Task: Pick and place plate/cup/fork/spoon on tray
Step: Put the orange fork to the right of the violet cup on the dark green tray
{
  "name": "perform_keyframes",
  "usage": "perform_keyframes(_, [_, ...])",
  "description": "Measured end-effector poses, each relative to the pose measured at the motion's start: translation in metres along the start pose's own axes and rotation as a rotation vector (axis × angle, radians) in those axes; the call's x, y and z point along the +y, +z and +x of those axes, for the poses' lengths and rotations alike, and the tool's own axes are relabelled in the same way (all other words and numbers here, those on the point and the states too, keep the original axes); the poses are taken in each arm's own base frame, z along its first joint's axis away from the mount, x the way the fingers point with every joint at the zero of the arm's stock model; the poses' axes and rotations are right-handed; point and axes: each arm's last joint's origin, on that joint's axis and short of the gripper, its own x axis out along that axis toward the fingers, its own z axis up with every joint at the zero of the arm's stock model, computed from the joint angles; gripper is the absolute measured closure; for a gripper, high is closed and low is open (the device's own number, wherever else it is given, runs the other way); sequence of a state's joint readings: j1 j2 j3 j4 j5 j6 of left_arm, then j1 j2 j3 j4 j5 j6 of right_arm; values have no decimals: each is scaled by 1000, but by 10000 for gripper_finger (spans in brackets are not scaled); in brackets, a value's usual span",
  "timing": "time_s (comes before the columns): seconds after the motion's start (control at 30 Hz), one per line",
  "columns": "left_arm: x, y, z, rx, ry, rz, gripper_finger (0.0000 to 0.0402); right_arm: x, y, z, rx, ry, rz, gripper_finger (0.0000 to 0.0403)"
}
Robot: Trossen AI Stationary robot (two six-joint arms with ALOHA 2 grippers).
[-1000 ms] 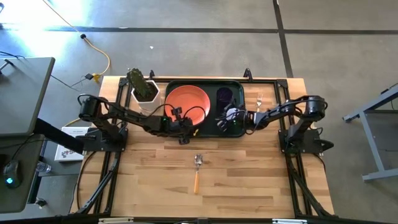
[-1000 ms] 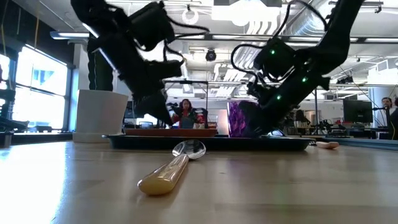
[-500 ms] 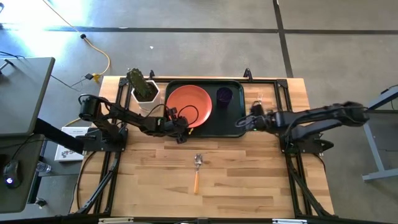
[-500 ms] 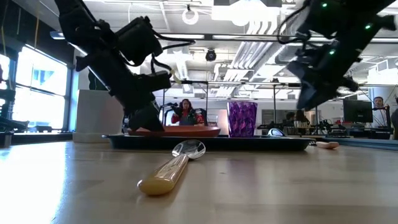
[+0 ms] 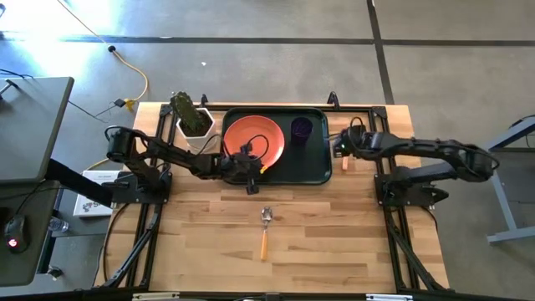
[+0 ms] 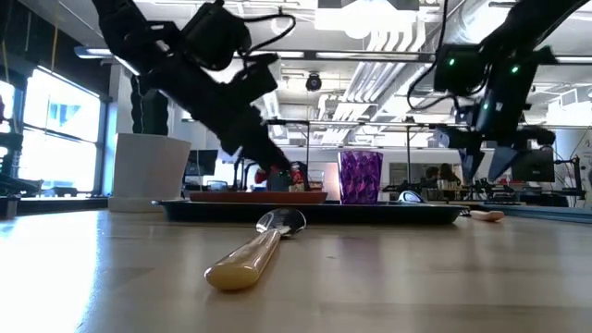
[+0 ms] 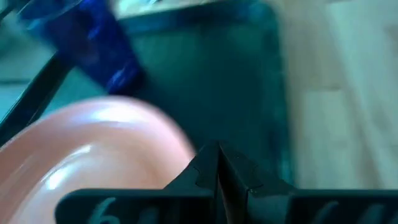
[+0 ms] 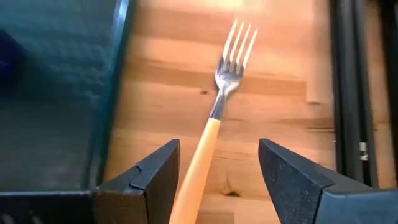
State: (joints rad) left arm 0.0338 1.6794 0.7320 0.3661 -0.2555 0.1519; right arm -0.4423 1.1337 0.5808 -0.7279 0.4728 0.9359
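The orange plate (image 5: 253, 140) and the purple cup (image 5: 302, 128) stand on the green tray (image 5: 313, 171). The fork (image 8: 219, 99) lies flat on the table just right of the tray, tines toward the far edge. My right gripper (image 8: 219, 149) hangs open above the fork's orange handle (image 8: 200, 163), one finger on either side, touching nothing. My left gripper (image 5: 255, 173) is shut and hovers over the tray's near part beside the plate's rim (image 7: 180, 140). The spoon (image 5: 265, 230) lies on the table nearer the front, bowl toward the tray.
A white pot with a green plant (image 5: 194, 124) stands on the table at the tray's left far corner. Black frame rails (image 8: 351, 93) run along the table right of the fork. Bare wood lies between the tray and the near edge, around the spoon.
My right gripper has left the tray beside the cup and moved right to over the fork. The cup stays upright on the tray. My left gripper has risen a little and shifted right along the plate's near rim.
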Motion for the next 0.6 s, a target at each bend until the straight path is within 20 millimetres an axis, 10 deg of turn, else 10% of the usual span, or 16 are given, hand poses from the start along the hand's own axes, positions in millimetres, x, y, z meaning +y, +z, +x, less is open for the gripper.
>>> perform_keyframes(0.6, [14,2,-73,-215,61,-18,401,3,13,66,220,-81,1,254])
